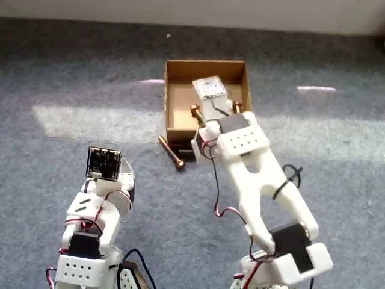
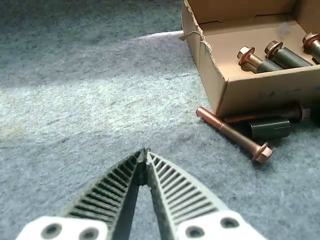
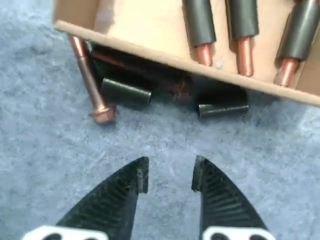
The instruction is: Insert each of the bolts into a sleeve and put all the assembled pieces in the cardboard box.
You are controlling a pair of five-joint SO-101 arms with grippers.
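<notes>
This looks like a small robotics test setup, a hobby room or lab corner rather than a factory floor. The bench (image 1: 72, 78) is covered in a grey carpet-like pile, with pale patches of light (image 1: 84, 117) falling across it. Two small white plastic arms (image 1: 264, 180) stand on it, with open screw holes, loose red and black wires (image 1: 215, 186) and an uncovered circuit board (image 1: 103, 162) on one wrist. The work pieces are plain hardware: copper-coloured bolts (image 2: 232, 132), dark sleeves (image 3: 125, 92) and an open cardboard box (image 1: 204, 64). A light strip (image 1: 240, 9) along the far edge may be a wall. What kind of building this is cannot be told.
</notes>
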